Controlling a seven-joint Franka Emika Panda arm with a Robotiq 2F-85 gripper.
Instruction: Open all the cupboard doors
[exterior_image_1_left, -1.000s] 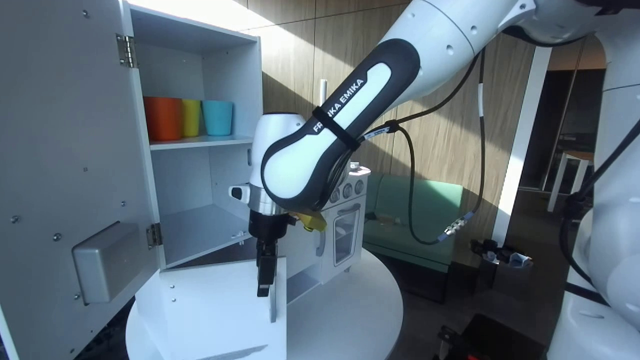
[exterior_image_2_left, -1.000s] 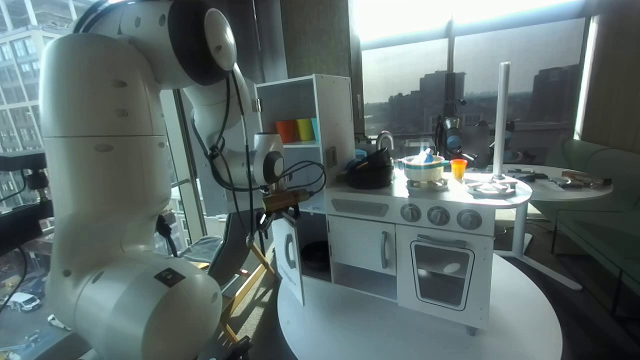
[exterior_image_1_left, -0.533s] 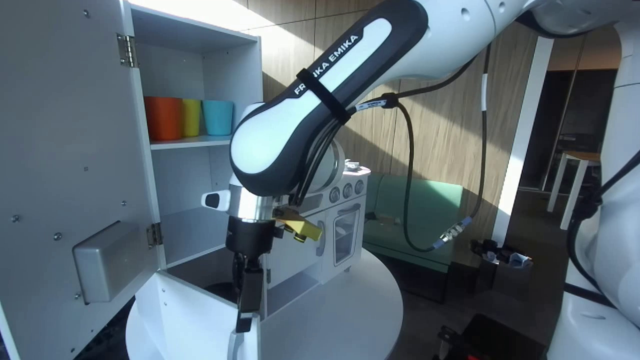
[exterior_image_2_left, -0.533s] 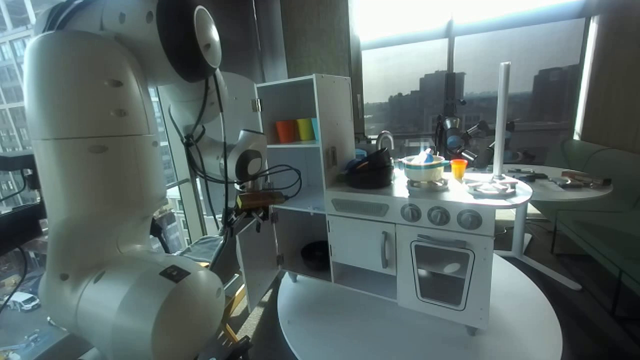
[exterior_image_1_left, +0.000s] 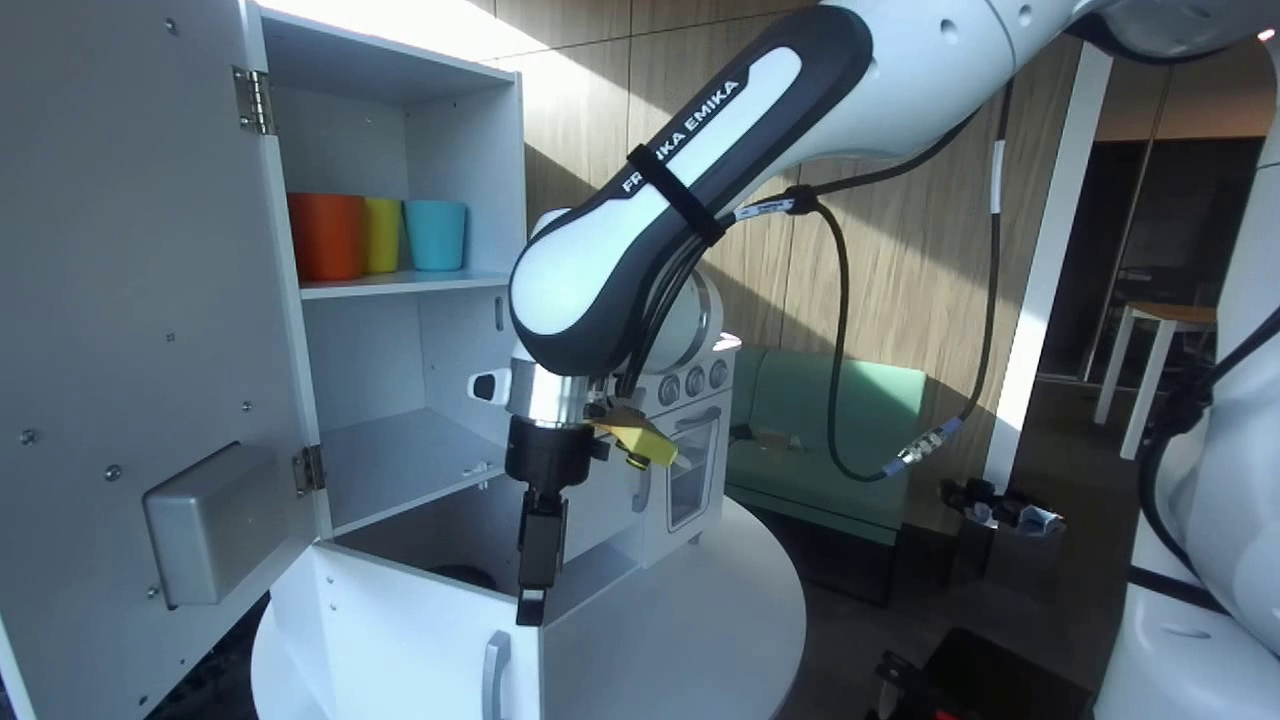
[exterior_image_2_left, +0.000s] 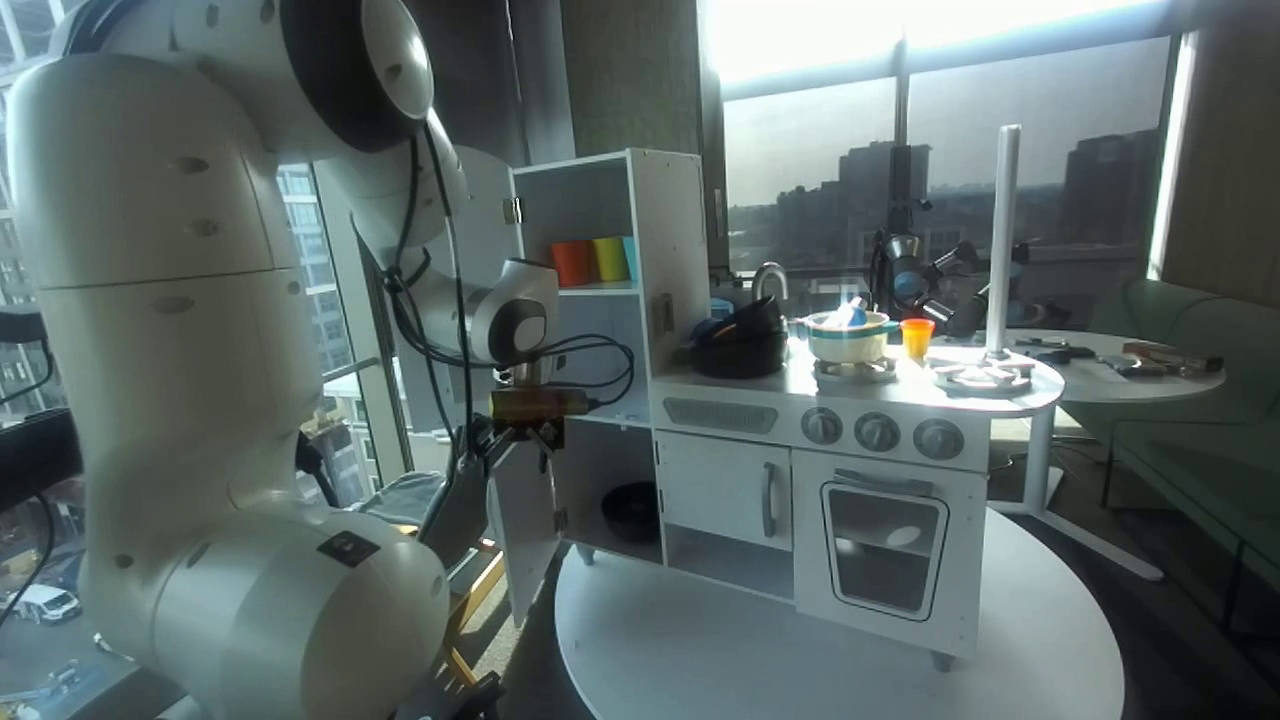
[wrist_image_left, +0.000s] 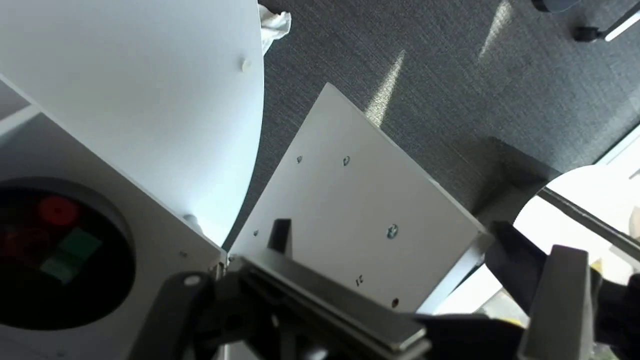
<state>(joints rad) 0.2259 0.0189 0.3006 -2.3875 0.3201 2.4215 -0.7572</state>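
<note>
The tall door (exterior_image_1_left: 150, 300) and lower door (exterior_image_1_left: 420, 640) both stood swung out; one small door (exterior_image_2_left: 725, 490) was closed. Three cups (exterior_image_1_left: 381, 236) lined a shelf (exterior_image_1_left: 400, 287). The gripper (exterior_image_1_left: 532, 602) hung spread at the lower door's top edge, carpet (wrist_image_left: 450, 85) between that door and the table (wrist_image_left: 200, 110).

The cupboard door (wrist_image_left: 345, 200) stands open beyond the wide-spread gripper (wrist_image_left: 393, 232); near it sits a dark bowl (wrist_image_left: 120, 235).

An office lounge (seemingly): green bench (exterior_image_1_left: 885, 420), wood-panelled wall (exterior_image_1_left: 900, 300), 2 round tables (exterior_image_2_left: 820, 655).
</note>
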